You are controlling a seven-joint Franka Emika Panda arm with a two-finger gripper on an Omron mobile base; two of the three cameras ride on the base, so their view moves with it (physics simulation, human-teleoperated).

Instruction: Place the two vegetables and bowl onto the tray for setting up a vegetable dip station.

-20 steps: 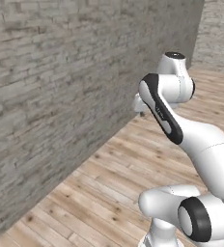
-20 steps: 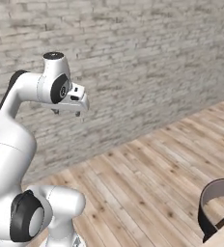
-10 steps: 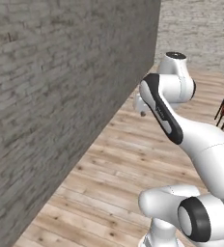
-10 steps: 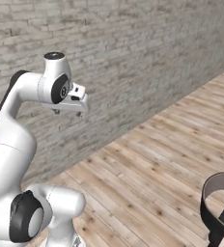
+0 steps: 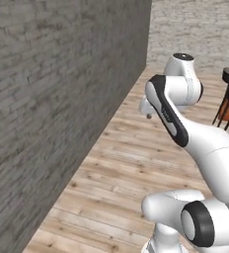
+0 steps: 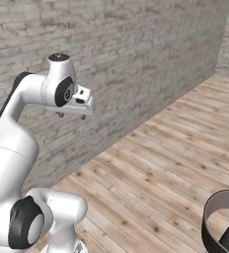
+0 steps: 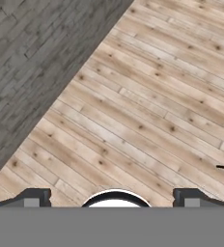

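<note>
While my white two-finger gripper (image 6: 72,114) hangs wide open and empty at upper left of the right base view, over pale wooden plank floor (image 7: 147,111), the tray, bowl and vegetables lie somewhere outside these frames. I judge the carrot light, stiff and smooth, best pinched mid-length, and the bowl rigid, best taken by its rim.

No legible text, label, brand, number or sign is appearing on any surface. The grey brick wall (image 5: 62,99) and the wooden plank floor (image 7: 147,111) are showing unmarked, and the white arm (image 6: 18,123) is showing small, unreadable lettering on its black strip.
</note>
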